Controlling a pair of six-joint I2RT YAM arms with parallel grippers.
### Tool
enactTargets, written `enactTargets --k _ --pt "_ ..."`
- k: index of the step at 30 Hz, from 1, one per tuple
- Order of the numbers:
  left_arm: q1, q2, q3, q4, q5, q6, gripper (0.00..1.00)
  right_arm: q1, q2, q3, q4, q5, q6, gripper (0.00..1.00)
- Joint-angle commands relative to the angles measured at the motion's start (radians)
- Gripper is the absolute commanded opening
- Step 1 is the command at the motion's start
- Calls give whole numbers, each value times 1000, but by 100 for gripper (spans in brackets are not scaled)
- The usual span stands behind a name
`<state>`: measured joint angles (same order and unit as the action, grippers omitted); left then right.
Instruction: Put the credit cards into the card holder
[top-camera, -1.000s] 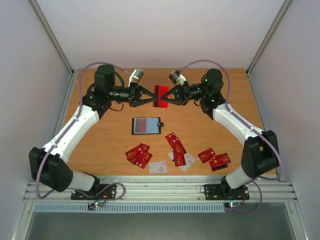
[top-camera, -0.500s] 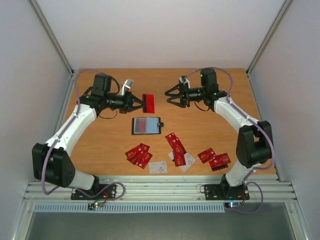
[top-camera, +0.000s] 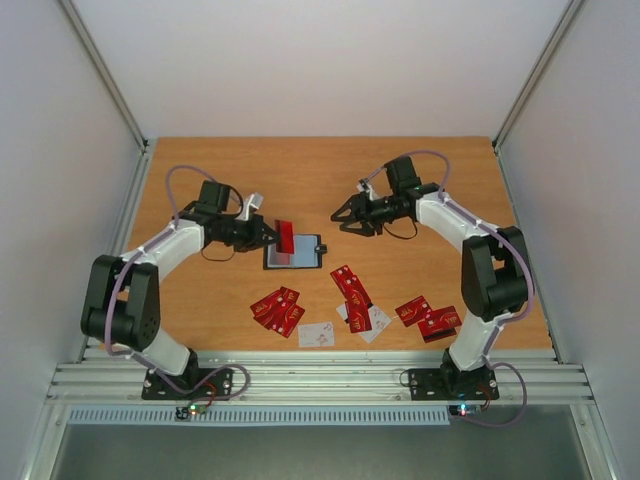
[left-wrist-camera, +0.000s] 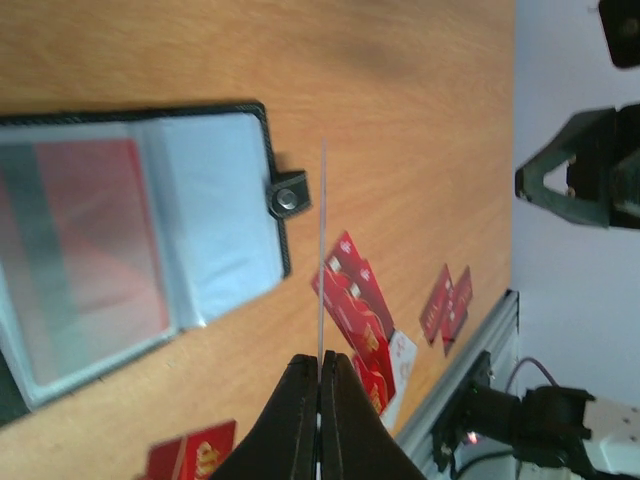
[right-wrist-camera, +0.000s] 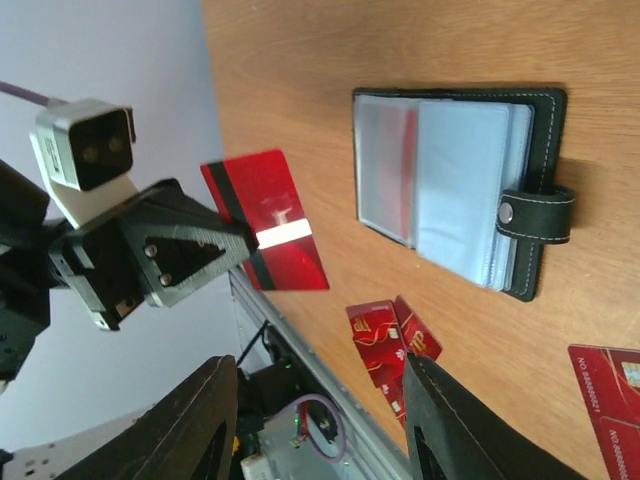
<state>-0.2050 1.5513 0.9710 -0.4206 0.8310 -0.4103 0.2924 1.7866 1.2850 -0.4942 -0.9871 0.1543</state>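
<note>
Red and edge-gripped, one card (top-camera: 286, 237) is pinched in the closed jaws of the left gripper (top-camera: 274, 238), which hangs over the left end of the card holder (top-camera: 300, 256). The left wrist view shows this card (left-wrist-camera: 321, 250) as a thin upright line rising from the clamped fingertips (left-wrist-camera: 305, 400), so it stands on edge rather than flat; whether it touches the holder cannot be told. The holder lies open and flat near the middle of the wooden table (top-camera: 400, 265), its clear pockets up, a red card already showing through one of them, and its snap tab (top-camera: 322, 247) pointing toward the right edge. The right gripper (top-camera: 340, 220) hovers well apart from it, toward the far side, jaws spread and empty. The rest of the credit cards (top-camera: 352, 290) lie loose along the near edge: a red fan (top-camera: 277, 310) to the left, a red and white pile in the centre, a pale card (top-camera: 316, 334) beside it, and a red pair (top-camera: 428, 318) toward the near right corner.
</note>
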Motion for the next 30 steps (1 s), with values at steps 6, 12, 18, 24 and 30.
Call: enactTargets --k 6,12,18,24,30 --pt "20 114 -49 355 -51 -77 0 85 110 11 78 96 -16 46" --pt "25 161 -59 393 -81 -71 0 94 150 19 67 140 -22 44" --pt "34 165 -80 395 -116 -51 0 94 180 1 83 123 -16 42" --pt "36 188 -120 496 -92 -86 0 93 225 4 107 94 -21 42" --pt "36 223 -132 551 -63 -102 0 93 255 16 105 86 -29 42"
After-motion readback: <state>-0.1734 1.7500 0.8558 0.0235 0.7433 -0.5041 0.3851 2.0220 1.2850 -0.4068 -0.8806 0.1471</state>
